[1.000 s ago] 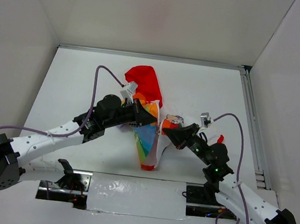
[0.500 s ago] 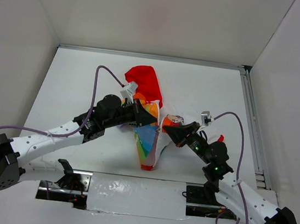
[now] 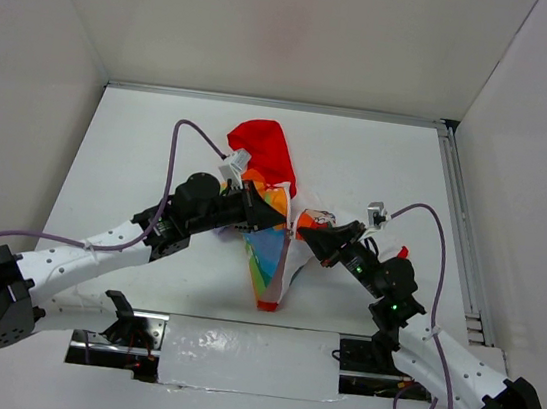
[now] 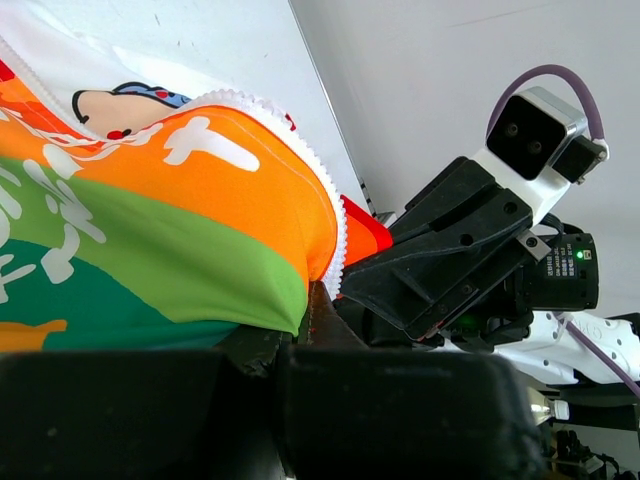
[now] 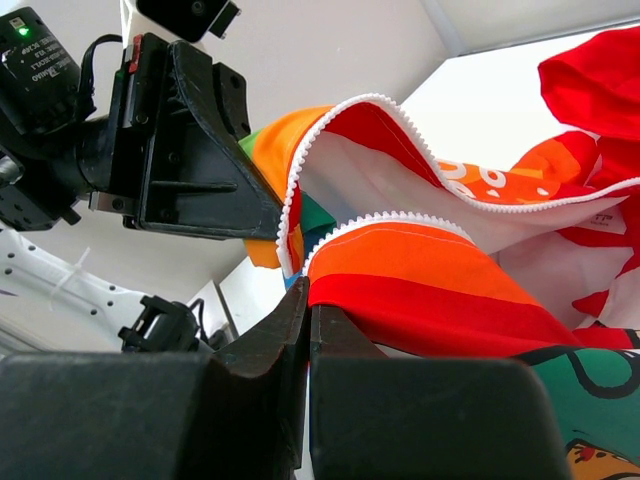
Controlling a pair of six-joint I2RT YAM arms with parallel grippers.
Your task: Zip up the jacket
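Top external showed the jacket (image 3: 269,252) on the surface (image 3: 140,147). Near its red hood (image 3: 263,151), my left tool (image 3: 279,222) and right tool (image 3: 301,234) each pinched one zipper edge (image 5: 400,215). Lining both up seemed best.

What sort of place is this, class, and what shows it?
Probably a robotics lab test cell: a white table boxed in by white walls, a left arm and right arm bolted at its near edge, holding a child's jacket.

From above and behind the arms (image 3: 96,252) we look down on the whole table (image 3: 379,168). Our two wrist cameras (image 4: 535,130) sit close, facing each other across the jacket (image 5: 420,270), which all views share.
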